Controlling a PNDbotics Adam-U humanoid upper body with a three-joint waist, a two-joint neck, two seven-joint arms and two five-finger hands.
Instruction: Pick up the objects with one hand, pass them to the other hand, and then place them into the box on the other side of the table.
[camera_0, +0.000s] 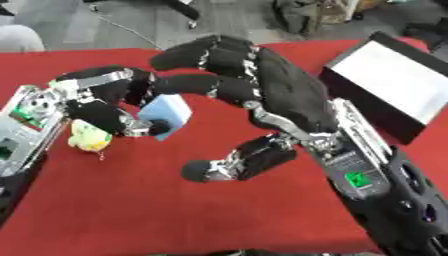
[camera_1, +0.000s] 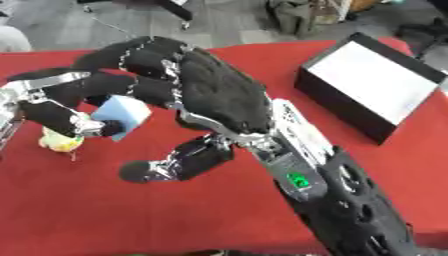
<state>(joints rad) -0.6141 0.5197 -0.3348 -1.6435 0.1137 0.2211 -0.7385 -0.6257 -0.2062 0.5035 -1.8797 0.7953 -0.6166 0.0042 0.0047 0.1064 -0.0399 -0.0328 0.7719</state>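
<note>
The left hand pinches a light blue foam cube between curled fingers and thumb, holding it above the red table. The right hand reaches in from the right with fingers spread and only slightly bent, fingertips at the cube's top edge, possibly touching it. A small yellow toy lies just below the left hand. The black box with a white inside sits at the table's right.

Matt red cloth table; matt foam-like blue cube; glossy black box.
</note>
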